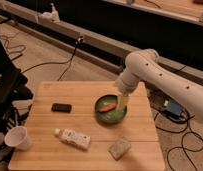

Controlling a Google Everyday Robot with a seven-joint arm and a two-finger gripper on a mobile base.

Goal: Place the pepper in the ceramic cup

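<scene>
The small red-orange pepper (108, 106) lies inside the round green bowl (111, 116) near the middle of the wooden table (80, 95). The white ceramic cup (17, 138) stands at the table's front left corner, far from the pepper. My gripper (122, 104) hangs from the white arm (145, 70) high above the table.
A white labelled bottle (73, 138) lies on its side at the front left of the middle. A small black flat object (61, 107) lies left of the bowl. A pale sponge-like block (119, 148) sits near the front edge. Cables run over the floor around the table.
</scene>
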